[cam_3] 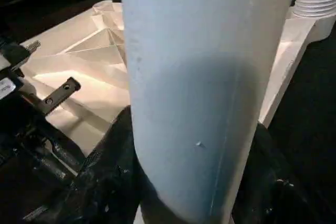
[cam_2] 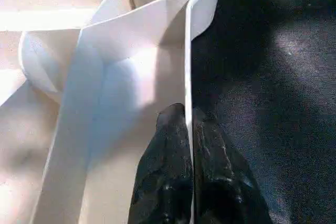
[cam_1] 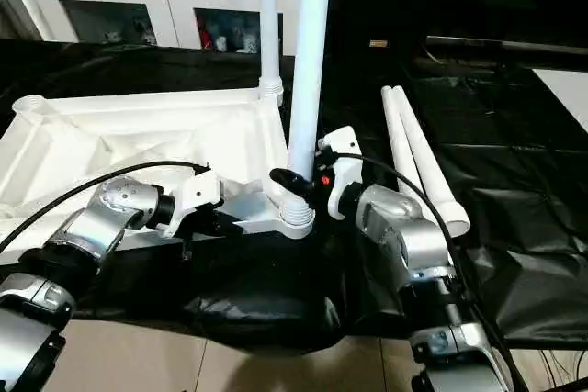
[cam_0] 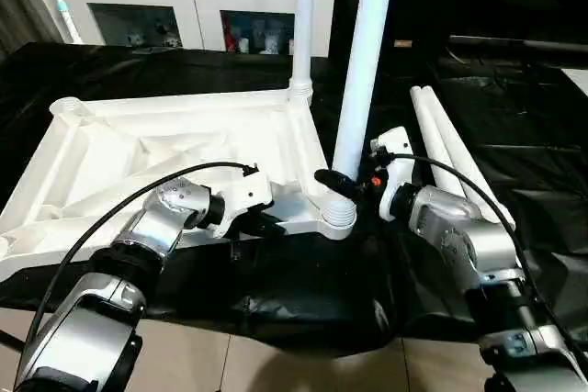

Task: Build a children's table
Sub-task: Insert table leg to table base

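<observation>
The children's table lies upside down on a black sheet, with the tabletop's (cam_0: pixel 165 149) ribbed underside facing up. One white leg (cam_0: pixel 302 25) stands in the far right corner socket. A second leg (cam_0: pixel 364 61) stands upright in the near right corner socket (cam_0: pixel 338 216). My right gripper (cam_0: pixel 342 181) is shut on this leg just above the socket, and its black fingers (cam_3: pixel 107 174) wrap the tube (cam_3: pixel 205 77). My left gripper (cam_0: pixel 255 224) is shut on the tabletop's thin near rim (cam_2: pixel 187 66), left of that socket. Two loose legs (cam_0: pixel 450 153) lie side by side on the sheet to the right.
A white cabinet with glass doors (cam_0: pixel 184 6) stands behind the work. The black sheet (cam_0: pixel 524 107) covers the surface and hangs over its near edge onto a tiled floor (cam_0: pixel 276 364). Black cables arch over both forearms.
</observation>
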